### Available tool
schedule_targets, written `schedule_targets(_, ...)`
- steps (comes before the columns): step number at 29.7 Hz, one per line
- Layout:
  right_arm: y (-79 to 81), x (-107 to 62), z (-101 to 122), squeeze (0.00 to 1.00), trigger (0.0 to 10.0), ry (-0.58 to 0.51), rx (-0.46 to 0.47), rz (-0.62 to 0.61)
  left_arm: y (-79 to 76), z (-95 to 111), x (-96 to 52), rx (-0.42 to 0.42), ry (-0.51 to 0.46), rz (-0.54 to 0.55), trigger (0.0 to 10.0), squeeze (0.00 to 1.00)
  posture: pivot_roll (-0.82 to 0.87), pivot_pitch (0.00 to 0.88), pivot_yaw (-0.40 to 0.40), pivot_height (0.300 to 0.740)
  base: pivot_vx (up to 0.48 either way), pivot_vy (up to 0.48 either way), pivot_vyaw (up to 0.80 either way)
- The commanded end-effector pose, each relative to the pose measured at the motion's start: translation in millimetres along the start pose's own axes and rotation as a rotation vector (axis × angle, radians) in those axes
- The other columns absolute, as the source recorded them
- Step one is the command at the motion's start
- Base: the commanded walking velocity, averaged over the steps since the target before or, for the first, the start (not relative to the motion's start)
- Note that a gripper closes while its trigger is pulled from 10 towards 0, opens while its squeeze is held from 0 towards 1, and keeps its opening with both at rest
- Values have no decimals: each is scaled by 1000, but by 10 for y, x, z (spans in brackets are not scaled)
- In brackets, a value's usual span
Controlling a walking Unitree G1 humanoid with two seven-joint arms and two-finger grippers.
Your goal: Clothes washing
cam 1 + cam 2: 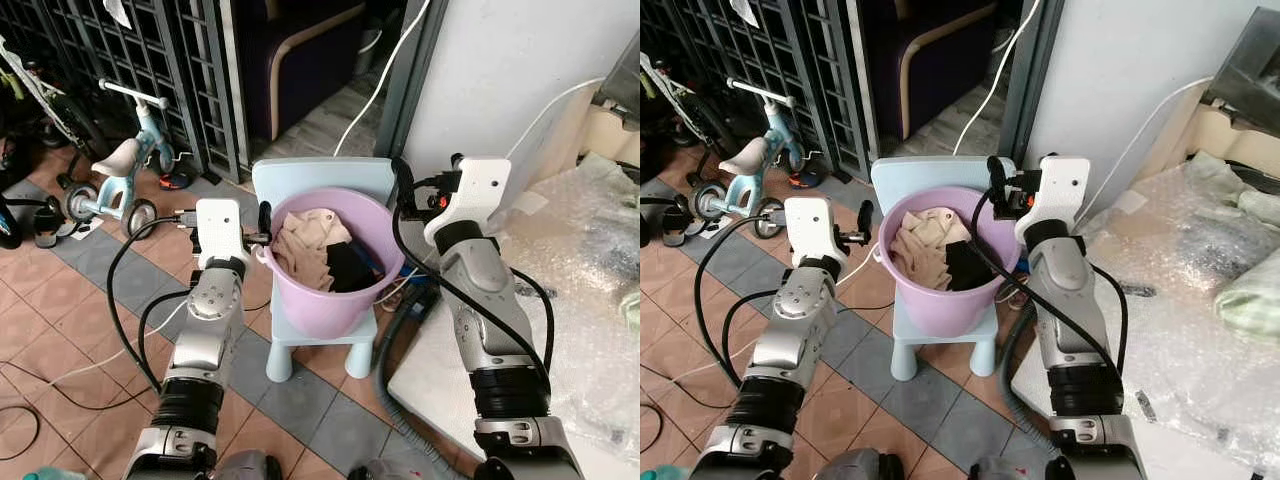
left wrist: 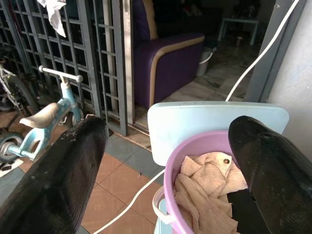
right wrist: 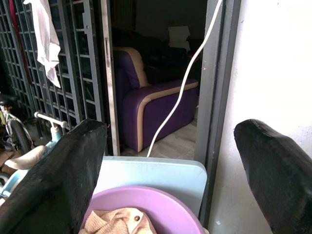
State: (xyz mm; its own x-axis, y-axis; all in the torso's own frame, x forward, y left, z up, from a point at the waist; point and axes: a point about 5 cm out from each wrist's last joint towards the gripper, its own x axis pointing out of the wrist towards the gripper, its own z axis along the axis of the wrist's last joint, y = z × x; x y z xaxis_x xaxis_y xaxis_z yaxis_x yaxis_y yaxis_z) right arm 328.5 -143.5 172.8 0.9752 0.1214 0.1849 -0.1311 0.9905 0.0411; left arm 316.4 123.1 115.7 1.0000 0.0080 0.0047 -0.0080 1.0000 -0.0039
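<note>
On the pale blue stool (image 1: 322, 180) at 12 o'clock sits the purple bucket (image 1: 330, 300) of clothes (image 1: 305, 250). Left tool (image 1: 262, 236) short of its 9 o'clock rim and right tool (image 1: 400, 192) short of 3 o'clock both stand apart, empty. Judging by this, the step in hand is the approach to lift; next, both must close on the rim evenly.

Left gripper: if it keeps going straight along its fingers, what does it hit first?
Probably the purple bucket's rim, the left gripper open but still short of it; behind stands the pale blue chair back. Depth unclear.

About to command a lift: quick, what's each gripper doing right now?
Left gripper: open, holding nothing, short of and above the left rim of the round purple plastic bucket.
Right gripper: open, holding nothing, short of and above the bucket's right rim.
</note>
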Motion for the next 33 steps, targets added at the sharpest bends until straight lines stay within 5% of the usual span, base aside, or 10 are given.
schedule_targets(1, -4, -11, -26, 0, 10000, 12, -4, 7, 14, -13, -42, 4, 3, 9, 10000, 0, -14, 0, -38, 740, 0, 0, 0)
schedule_targets(11, 84, -270, -320, 0, 10000, 139, -55, 42, 52, -110, -275, 22, 30, 54, 10000, 0, 9, 0, -64, 740, 0, 0, 0)
schedule_targets(19, -35, -586, -584, 0, 10000, 237, -128, -20, 176, -181, -469, 73, 55, 45, 10000, 0, 32, 5, -65, 740, 0, 0, 0)
schedule_targets(33, -206, -513, -414, 0, 10000, 155, -152, -83, 87, -146, -435, 82, 61, -9, 10000, 0, -1, 0, -31, 740, 0, 0, 0)
